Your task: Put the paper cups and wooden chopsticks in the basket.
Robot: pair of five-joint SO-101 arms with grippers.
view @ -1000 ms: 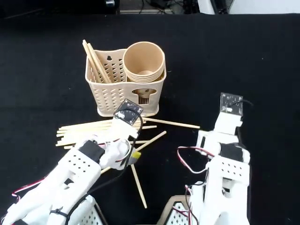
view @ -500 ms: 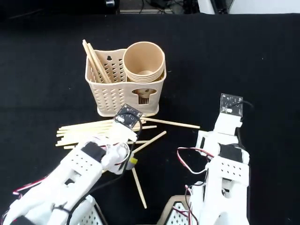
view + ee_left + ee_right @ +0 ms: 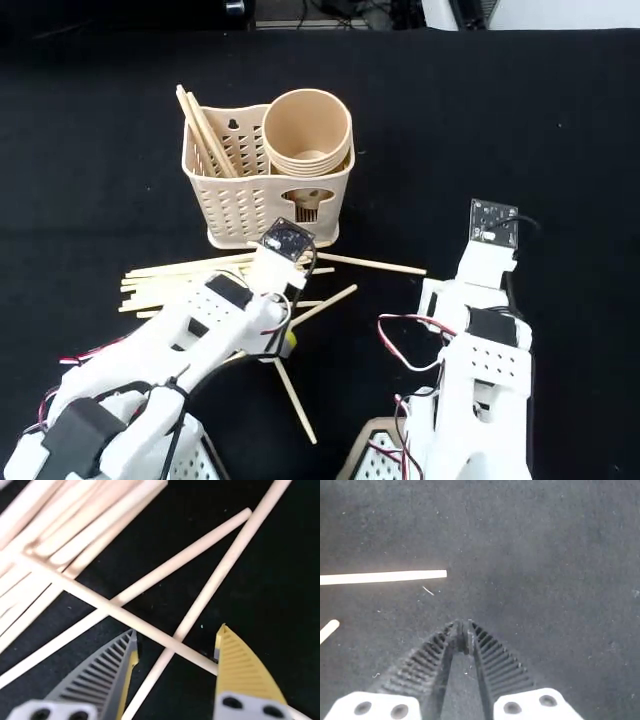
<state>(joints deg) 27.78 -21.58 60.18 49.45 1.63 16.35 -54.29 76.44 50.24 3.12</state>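
- A black table fills the scene, its matte surface lightly speckled with lint.
- Beyond its far edge, dark cables lie near a white surface.

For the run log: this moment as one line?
left gripper: open over loose chopsticks | right gripper: shut over black cloth | basket: holds paper cups, stowed chopsticks

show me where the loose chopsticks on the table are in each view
High view: the loose chopsticks lie on the black cloth in front of the basket, partly under an arm.
Left wrist view: crossed sticks lie just beyond the open left gripper.
Right wrist view: one stick end lies ahead of the shut right gripper.
Shared landmark: the black cloth.
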